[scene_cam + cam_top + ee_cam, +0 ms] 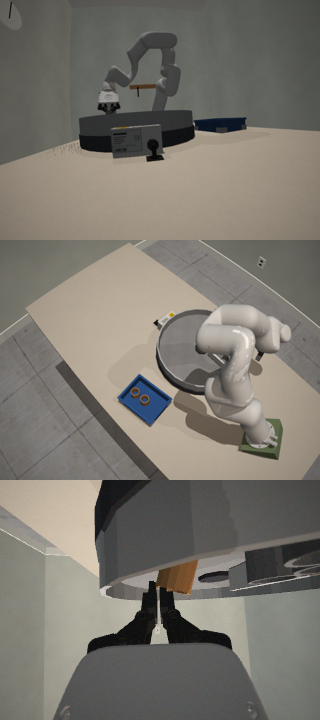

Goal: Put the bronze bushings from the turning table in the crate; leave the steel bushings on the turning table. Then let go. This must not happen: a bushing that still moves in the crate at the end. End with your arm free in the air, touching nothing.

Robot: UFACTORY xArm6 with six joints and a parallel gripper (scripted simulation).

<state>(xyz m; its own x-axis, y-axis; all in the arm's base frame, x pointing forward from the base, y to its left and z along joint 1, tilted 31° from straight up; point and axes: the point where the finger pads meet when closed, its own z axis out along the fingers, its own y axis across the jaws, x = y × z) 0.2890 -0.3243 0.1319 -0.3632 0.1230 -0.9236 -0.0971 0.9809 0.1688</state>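
Note:
My gripper [108,111] [158,590] hangs just over the right part of the grey turning table [175,353] [144,121] [200,525], close to its rim. It is shut on the wall of a bronze bushing [179,577], which sits tilted at the fingertips in the wrist view. In the top view the arm hides the gripper and this bushing. Grey ring shapes [280,562] beside it on the disc look like steel bushings. Two bronze bushings [134,392] [144,400] lie in the blue crate [157,407] [219,122].
A grey label box [166,317] [136,140] with a black knob [154,149] stands against the turning table's far rim. The arm's green base [273,446] sits at the table's near right. The crate lies left of the base, beside the turning table.

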